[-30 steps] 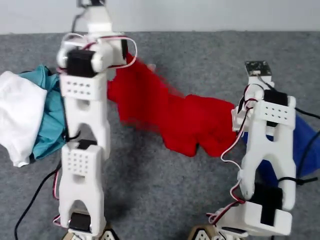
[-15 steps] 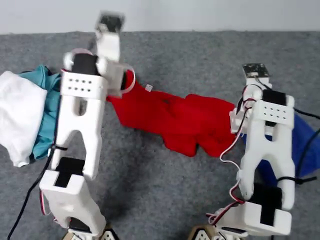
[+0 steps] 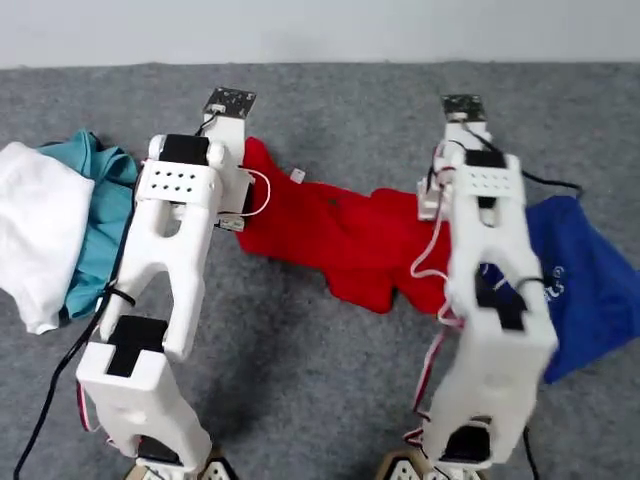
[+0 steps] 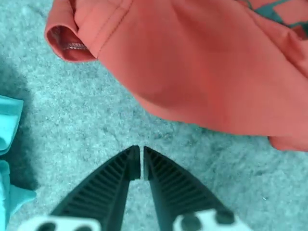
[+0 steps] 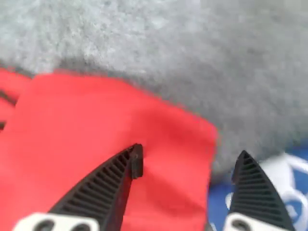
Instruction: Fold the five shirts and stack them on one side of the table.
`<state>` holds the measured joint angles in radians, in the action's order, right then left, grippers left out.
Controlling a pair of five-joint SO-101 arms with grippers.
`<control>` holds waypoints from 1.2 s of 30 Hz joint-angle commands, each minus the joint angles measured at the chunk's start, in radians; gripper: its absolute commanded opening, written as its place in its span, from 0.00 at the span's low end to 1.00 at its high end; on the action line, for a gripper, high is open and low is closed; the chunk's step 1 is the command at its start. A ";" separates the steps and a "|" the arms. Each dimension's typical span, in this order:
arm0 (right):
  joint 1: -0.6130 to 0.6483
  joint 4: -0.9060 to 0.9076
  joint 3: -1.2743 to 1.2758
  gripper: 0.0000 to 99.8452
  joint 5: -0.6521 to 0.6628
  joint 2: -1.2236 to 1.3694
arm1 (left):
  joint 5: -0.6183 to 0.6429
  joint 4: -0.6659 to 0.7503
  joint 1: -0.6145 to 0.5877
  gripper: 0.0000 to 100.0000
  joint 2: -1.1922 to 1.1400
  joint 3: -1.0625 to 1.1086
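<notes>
Fingers (image 4: 109, 185) of the left gripper (image 4: 142, 155) are pressed together with nothing between them. They hang over bare cover just beside the near edge of the long, crumpled red jersey shirt (image 3: 340, 235). That shirt lies stretched across the middle of the table, between the two arms. The right gripper (image 5: 190, 163) stands spread wide above the shirt's opposite end, one finger over red cloth, the other toward the blue shirt with white print (image 3: 590, 280).

My reading: I am at the flattening stage for the red one, not yet at a fold.

- Left: I must open before descending, then take the stitched sleeve cuff (image 4: 67, 41) in a single layer. A pinch on a doubled fold would probably carry wrinkles into the fold.
- Right: close on the red corner alone. The blue fabric sits just beside it and could be caught too.
- Pull both ends apart low and evenly.

Materials: the red knit is soft and limp, with rolled hems and a small white label (image 3: 297, 176) near the left arm. The grey fuzzy felt table cover (image 3: 300, 380) looks grippy, so I expect cloth to drag rather than slide. A rumpled teal shirt (image 3: 95, 230) and a white shirt (image 3: 35, 230) are bunched together, touching, at the left side.
</notes>
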<state>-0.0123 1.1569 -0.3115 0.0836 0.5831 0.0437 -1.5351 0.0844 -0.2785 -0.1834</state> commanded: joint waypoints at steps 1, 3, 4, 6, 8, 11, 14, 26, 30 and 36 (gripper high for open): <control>0.030 0.137 -0.341 0.30 -0.008 0.222 | -0.012 -0.006 -0.012 0.01 0.061 -0.007; 0.031 0.203 -0.488 0.25 0.048 0.352 | -0.012 -0.006 -0.012 0.01 0.057 -0.005; 0.031 0.231 -0.559 0.22 0.083 0.410 | -0.012 -0.006 -0.012 0.01 0.055 -0.005; 0.027 0.308 -0.701 0.14 0.129 0.512 | -0.012 -0.006 -0.011 0.01 0.054 -0.005; 0.027 0.412 -0.867 0.02 0.147 0.578 | -0.012 -0.006 -0.012 0.01 0.054 -0.005; 0.028 0.572 -1.128 0.04 0.149 0.628 | -0.012 -0.006 -0.012 0.01 0.052 -0.005; 0.031 0.644 -1.355 0.01 0.150 0.628 | -0.012 -0.006 -0.011 0.01 0.052 -0.005; 0.157 0.645 -0.586 0.01 0.236 -0.084 | -0.012 -0.006 -0.015 0.01 0.052 -0.005; 0.180 0.642 -0.121 0.01 0.334 -0.463 | -0.012 -0.006 -0.015 0.01 0.052 -0.005; 0.173 0.638 0.535 0.01 0.509 -1.024 | -0.015 0.002 -0.028 0.01 0.054 -0.012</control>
<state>0.1611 1.7538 -0.1013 0.5178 -0.1197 0.0407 -1.5351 0.0829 -0.2785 -0.1834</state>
